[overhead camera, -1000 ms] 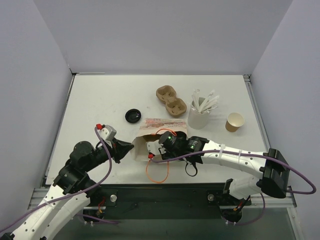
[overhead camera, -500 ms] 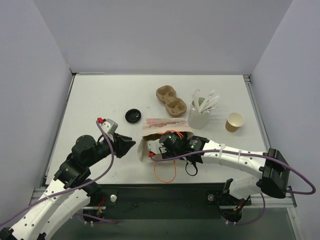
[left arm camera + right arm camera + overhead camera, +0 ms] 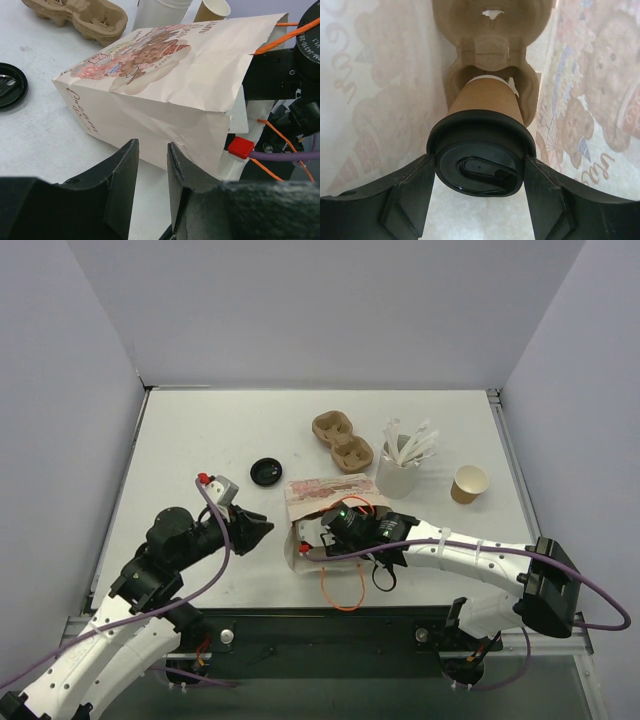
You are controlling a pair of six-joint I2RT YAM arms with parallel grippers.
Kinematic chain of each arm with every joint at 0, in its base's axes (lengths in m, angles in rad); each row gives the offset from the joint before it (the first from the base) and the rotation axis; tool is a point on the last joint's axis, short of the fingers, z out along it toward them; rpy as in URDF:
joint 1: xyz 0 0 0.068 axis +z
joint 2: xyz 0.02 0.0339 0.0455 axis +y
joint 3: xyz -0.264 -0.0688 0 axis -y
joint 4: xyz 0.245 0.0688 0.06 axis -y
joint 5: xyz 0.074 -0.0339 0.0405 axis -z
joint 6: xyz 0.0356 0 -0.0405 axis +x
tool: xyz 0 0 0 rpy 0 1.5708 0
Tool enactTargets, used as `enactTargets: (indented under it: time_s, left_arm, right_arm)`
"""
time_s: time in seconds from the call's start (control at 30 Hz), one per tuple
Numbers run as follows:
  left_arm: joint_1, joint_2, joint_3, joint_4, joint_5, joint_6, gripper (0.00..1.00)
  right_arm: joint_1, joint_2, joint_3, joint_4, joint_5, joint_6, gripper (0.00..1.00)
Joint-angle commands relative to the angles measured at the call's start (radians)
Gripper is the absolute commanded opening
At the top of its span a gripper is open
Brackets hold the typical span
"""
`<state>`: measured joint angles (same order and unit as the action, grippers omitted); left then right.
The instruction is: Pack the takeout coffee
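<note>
The paper bag (image 3: 312,492) lies on its side, low centre. Deep inside it the right gripper (image 3: 480,172) clamps the lidded kraft cup (image 3: 487,100), which is seated in a carrier (image 3: 490,50). I'd release gently and back straight out, minding the bag's walls. The left gripper (image 3: 152,170), parted and empty, sits just beside the bag, lower left. A second carrier (image 3: 343,440), white cup (image 3: 397,475), open kraft cup (image 3: 469,484) and loose lid (image 3: 266,472) stand higher in the frame, out of the way.

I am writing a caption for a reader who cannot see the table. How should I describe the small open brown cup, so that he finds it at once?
On the white table, look near the right edge. There, right of the tall white cup of sticks, stands the small kraft-brown paper cup. It is shorter, brown outside, white inside, and has no lid.
</note>
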<state>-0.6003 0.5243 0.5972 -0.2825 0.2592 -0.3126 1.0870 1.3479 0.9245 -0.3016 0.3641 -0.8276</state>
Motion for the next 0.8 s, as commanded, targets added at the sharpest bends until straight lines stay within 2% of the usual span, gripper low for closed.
enactTargets:
  time_s: [0.0,0.33,0.43,0.6,0.77]
  left_arm:
    - [0.002,-0.006,0.07,0.002,-0.011,-0.051,0.39]
    - [-0.03,0.042,0.108,-0.052,-0.089,-0.206,0.39]
    - [-0.084,0.051,0.099,-0.052,-0.132,-0.253,0.4]
    - [-0.235,0.097,0.099,-0.035,-0.231,-0.286,0.43]
    - [-0.274,0.152,0.125,-0.053,-0.32,-0.266,0.44]
  right_arm:
    - [-0.021,-0.024,0.013,0.015,0.018,0.015,0.33]
    - [-0.048,-0.01,0.031,0.041,-0.011,0.021,0.32]
    - [-0.056,-0.007,0.034,0.048,-0.016,0.021,0.33]
    - [-0.073,-0.003,0.033,0.059,-0.03,0.027,0.32]
    - [-0.079,-0.001,0.025,0.067,-0.037,0.024,0.32]
